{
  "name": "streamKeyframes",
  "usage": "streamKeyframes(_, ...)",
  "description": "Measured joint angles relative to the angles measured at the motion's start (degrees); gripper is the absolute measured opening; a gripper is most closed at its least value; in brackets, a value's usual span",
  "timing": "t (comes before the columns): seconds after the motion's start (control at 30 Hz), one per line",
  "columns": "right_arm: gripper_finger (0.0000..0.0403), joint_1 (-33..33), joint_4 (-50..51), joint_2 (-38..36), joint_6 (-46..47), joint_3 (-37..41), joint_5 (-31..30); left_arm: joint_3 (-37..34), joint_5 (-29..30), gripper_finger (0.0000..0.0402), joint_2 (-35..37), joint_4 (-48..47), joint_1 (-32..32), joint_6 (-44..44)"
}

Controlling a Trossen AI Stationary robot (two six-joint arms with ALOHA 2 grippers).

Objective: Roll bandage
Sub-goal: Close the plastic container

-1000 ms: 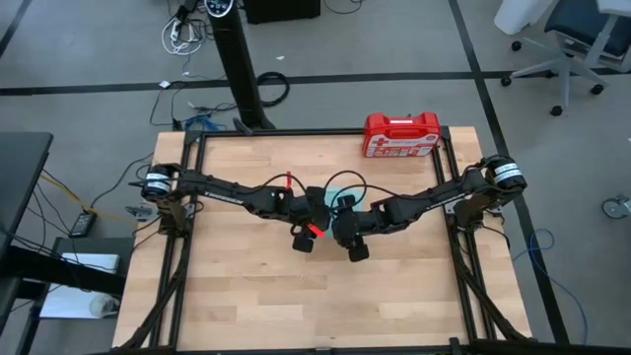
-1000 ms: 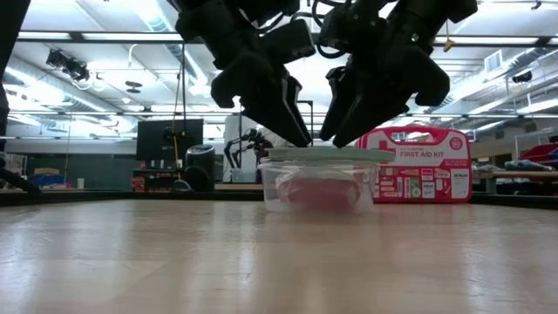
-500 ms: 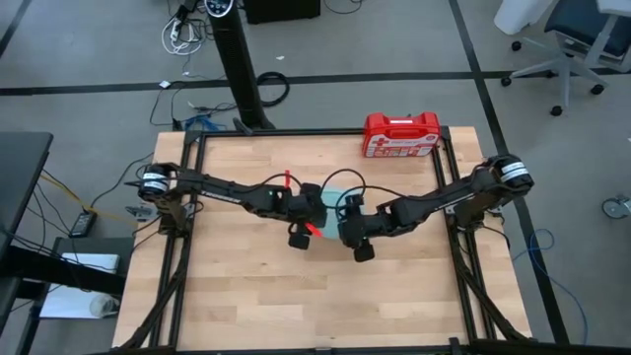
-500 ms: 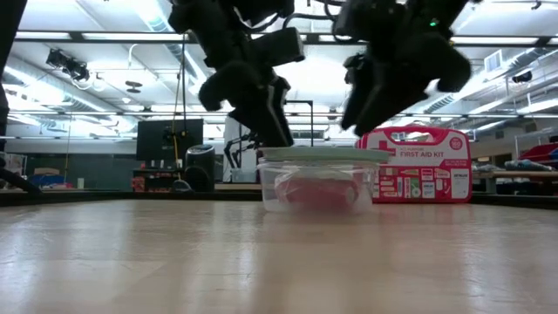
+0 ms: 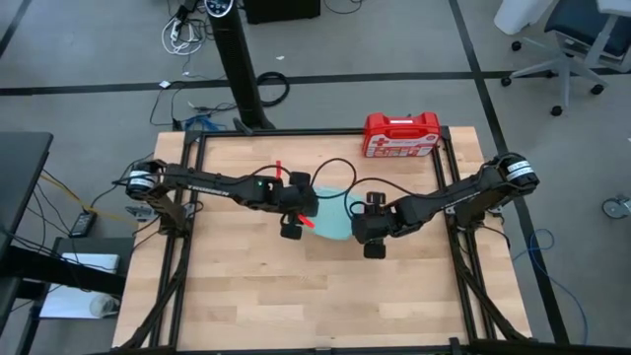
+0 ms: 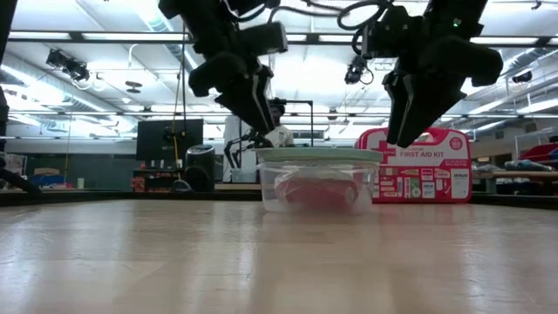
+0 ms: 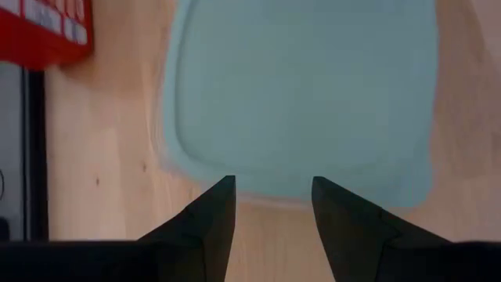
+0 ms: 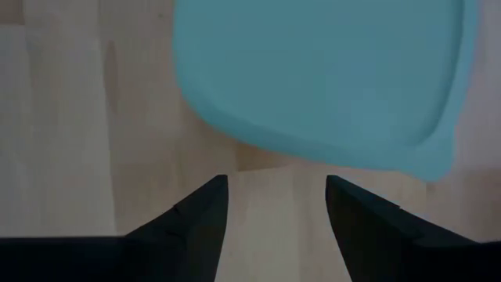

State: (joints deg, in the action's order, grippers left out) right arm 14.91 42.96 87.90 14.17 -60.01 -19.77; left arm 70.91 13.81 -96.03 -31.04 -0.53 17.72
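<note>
Both grippers have drawn apart from over the lidded container: the left gripper now hangs off its left edge and the right gripper off its right, each with fingers spread and nothing between them. Inside the closed container on the bench lies the bandage, a red roll, so the task looks essentially finished.

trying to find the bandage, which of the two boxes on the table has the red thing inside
The pale blue-lidded clear container mid-table between both arms; a red mass shows through its wall. The other is the closed red first aid case at the far edge.
</note>
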Motion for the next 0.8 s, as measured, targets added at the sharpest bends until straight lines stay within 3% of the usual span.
streamKeyframes(0.33, 0.0208, -0.6, -1.6, 0.0, 4.6, 1.9, 2.9, 0.0, -0.5, 0.0173, 0.0, -6.9, 4.3, -0.1)
streamKeyframes(0.53, 0.0208, -2.7, -6.1, 0.1, 6.2, 4.8, 3.1, -4.4, -3.5, 0.0173, 0.0, -3.1, 6.3, -0.2)
streamKeyframes(0.8, 0.0208, -6.6, -7.1, 0.1, 3.8, 5.0, 3.2, -10.0, -7.4, 0.0173, -0.1, 9.1, 6.4, -0.4)
